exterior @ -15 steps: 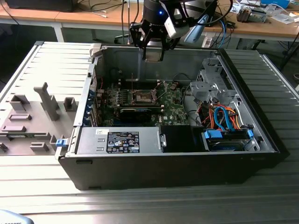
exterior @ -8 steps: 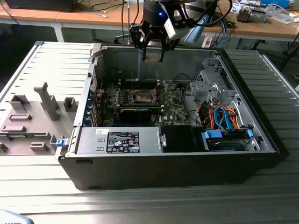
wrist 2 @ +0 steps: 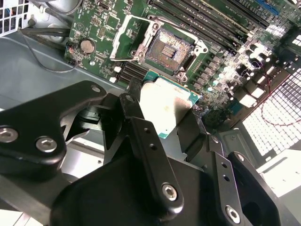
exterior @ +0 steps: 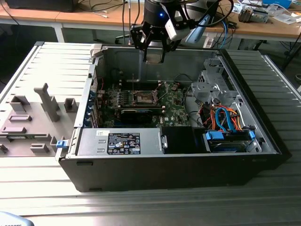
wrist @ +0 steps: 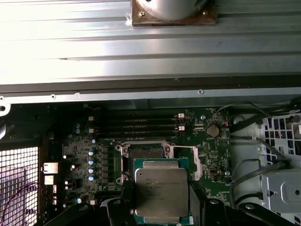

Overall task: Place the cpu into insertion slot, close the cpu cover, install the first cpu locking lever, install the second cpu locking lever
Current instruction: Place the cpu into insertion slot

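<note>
Cpu (wrist: 162, 190), dull silver top showing, is pinched by two opposite edges between the black fingers (wrist 2: 141, 134), in the air above the green motherboard (wrist 2: 94, 23) and its bare insertion slot (wrist 2: 169, 49), with the cpu cover (wrist 2: 128, 40) flipped open beside it.

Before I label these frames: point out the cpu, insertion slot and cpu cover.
cpu (wrist: 161, 190), first wrist view, metal top's centre.
insertion slot (wrist 2: 168, 48), second wrist view, contact field's middle.
cpu cover (wrist 2: 120, 41), second wrist view, frame's side bar.

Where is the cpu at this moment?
In the first wrist view the cpu is clamped in the gripper, hovering above the green motherboard right beside the empty insertion slot.
</note>
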`<state>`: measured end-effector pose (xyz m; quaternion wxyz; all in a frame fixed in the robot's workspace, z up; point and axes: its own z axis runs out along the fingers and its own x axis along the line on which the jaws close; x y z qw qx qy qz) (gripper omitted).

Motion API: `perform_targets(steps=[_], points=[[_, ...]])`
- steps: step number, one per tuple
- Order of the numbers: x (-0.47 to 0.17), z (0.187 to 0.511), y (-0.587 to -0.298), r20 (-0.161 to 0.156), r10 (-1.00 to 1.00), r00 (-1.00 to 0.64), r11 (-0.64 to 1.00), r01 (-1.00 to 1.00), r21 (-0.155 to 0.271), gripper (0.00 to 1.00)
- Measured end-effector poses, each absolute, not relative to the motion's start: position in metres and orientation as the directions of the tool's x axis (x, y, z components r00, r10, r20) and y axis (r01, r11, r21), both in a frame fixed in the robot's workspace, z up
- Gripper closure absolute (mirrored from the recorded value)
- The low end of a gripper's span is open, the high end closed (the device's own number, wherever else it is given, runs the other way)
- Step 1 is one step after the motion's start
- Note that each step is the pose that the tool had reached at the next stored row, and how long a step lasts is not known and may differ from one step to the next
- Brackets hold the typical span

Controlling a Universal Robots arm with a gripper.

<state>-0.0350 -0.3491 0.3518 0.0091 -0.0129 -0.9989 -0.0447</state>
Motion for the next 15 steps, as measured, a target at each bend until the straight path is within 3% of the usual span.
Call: perform_targets(steps=[15], points=[[-0.0349, 0.3475, -0.3523, 0.019, 0.025, -1.0, 0.996, 0.026, 0.089, 0.45]])
